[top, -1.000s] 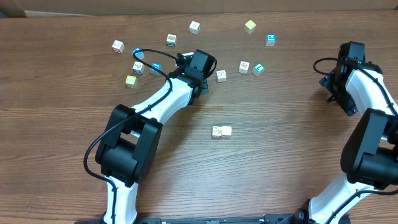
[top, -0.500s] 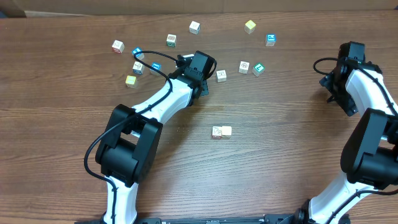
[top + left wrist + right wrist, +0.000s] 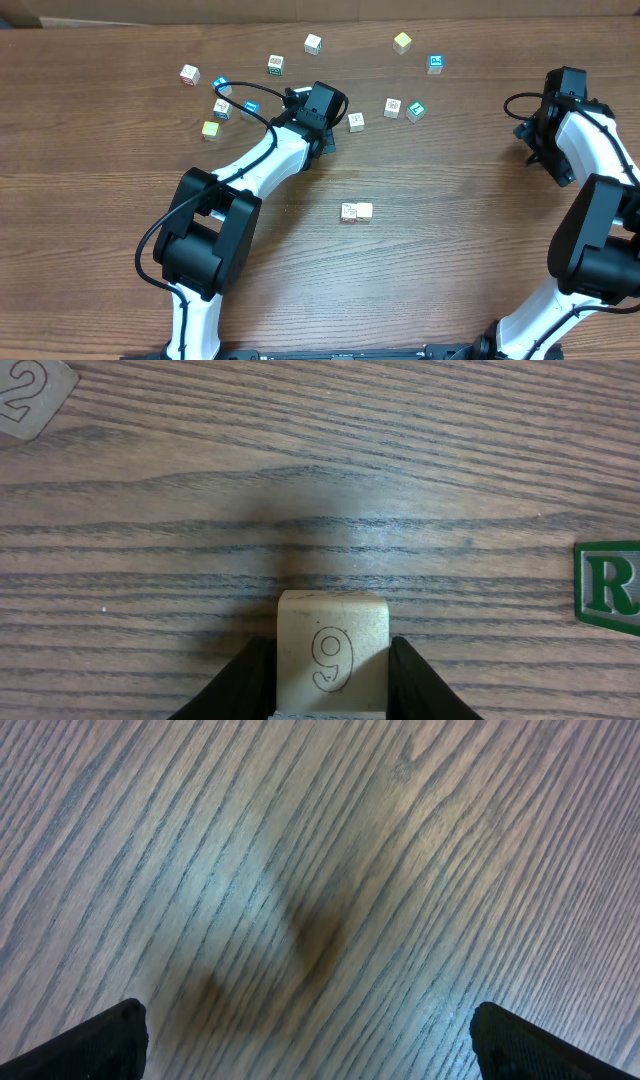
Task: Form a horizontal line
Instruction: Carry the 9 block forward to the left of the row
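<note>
L hand (image 3: 331, 665) pinches 9 cube (image 3: 332, 628) on brown wood-grain table (image 3: 300, 480)

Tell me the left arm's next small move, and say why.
Probably lift straight up a little. The left pincer has its fingers against both sides of the pale wooden cube printed with a 9, which sits on the wooden table, and the short row of two small cubes it should join lies apart, nearer the robot.

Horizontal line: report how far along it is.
Done: the horizontal line has two touching cubes mid-table. In hand: the left claw grips the cube marked 9. Left: add that and more loose cubes; the right claw hangs open.
</note>
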Robot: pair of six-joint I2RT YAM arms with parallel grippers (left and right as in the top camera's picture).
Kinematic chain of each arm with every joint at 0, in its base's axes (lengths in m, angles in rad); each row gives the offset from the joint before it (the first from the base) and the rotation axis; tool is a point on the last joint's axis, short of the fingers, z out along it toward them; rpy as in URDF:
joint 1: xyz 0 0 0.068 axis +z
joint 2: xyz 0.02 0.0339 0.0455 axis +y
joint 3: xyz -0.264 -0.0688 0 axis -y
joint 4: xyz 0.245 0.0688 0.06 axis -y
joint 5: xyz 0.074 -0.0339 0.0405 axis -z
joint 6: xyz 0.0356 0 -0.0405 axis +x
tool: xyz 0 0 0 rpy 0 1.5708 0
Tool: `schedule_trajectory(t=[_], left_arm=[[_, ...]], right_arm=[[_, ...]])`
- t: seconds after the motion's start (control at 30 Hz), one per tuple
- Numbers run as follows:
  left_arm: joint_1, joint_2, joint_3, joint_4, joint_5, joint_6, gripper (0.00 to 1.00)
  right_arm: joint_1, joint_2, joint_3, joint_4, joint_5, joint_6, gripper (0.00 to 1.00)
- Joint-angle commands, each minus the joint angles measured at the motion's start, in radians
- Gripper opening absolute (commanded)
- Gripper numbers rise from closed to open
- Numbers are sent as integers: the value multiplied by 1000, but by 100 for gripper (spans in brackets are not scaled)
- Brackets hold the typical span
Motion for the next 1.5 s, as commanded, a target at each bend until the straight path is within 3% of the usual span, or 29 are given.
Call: schedule_trajectory(t=[0.0, 0.33, 0.6, 0.7, 1.0, 1.47], left_arm=[[2, -23, -9, -4, 5, -9, 32], [2, -269, -8, -115, -7, 13, 31], [2, -421, -9, -393, 50, 13, 29], [0, -410, -24, -460, 121, 9, 22], [-60, -330, -151, -389, 168, -97, 23], [-169, -222, -157, -342, 171, -107, 26]], right_arm=[[1, 14, 20, 2, 11, -1, 100], [1, 14, 20, 2, 11, -1, 100], [1, 14, 20, 2, 11, -1, 100], [1, 14, 20, 3, 11, -1, 100], [1, 14, 20, 2, 11, -1, 100], [1, 14, 20, 3, 11, -1, 100]])
